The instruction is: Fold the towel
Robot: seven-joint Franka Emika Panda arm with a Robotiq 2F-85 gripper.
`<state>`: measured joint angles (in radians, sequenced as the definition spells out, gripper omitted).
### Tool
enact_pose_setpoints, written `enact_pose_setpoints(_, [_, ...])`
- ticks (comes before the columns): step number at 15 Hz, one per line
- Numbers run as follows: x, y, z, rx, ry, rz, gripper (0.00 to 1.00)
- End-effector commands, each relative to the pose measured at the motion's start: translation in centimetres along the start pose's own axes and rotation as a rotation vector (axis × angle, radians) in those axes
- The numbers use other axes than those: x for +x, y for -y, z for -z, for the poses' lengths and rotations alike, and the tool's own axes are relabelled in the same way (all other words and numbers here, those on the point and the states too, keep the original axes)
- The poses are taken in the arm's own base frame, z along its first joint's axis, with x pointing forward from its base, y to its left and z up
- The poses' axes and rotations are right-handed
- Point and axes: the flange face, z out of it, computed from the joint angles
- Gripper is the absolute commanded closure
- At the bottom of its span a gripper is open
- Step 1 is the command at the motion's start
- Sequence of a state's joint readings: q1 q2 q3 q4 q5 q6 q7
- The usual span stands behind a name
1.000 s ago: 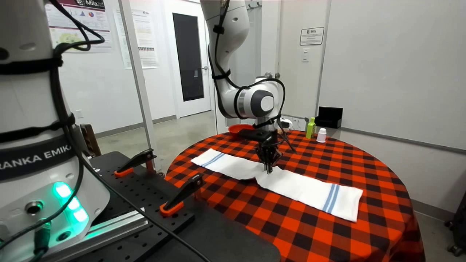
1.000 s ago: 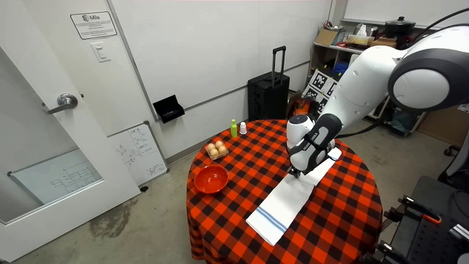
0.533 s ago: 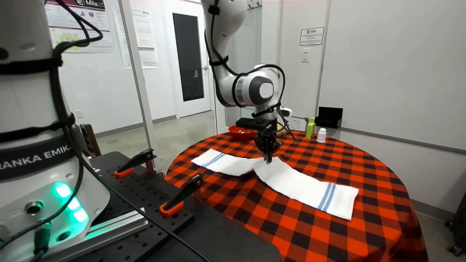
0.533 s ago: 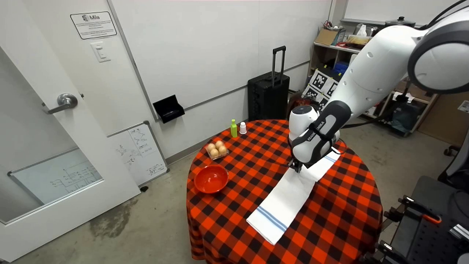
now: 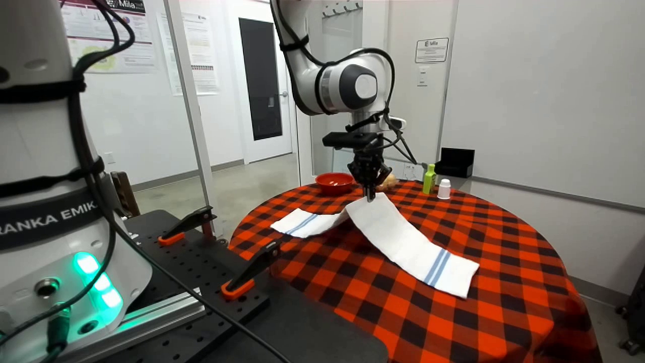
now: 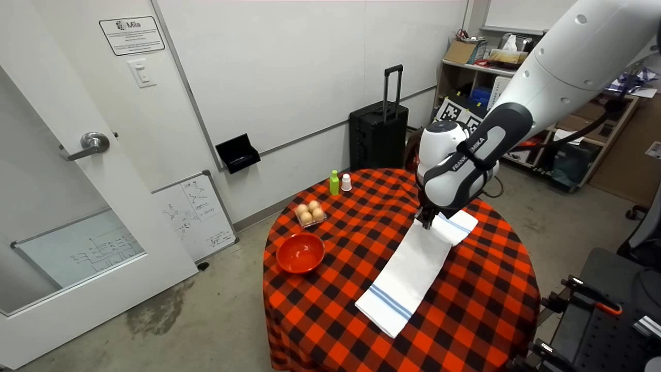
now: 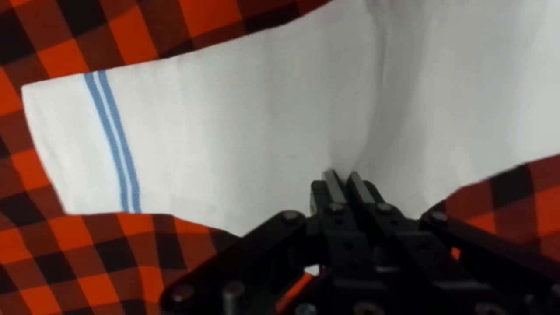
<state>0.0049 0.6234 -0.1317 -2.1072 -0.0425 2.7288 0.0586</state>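
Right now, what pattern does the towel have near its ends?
Two blue stripes cross the white towel near each end, clearest in an exterior view.

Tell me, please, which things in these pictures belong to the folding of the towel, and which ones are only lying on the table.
For the folding:
towel, lifted near its middle
gripper, shut on the towel

Only lying there:
red bowl
four egg-like things
green bottle
small white container
checked tablecloth, underneath
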Motion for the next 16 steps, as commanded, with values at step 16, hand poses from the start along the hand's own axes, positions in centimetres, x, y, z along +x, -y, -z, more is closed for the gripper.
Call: enact_pose_setpoints(16, [0.0,-5.9,15.8,0.036,-0.061,-0.016,0.99])
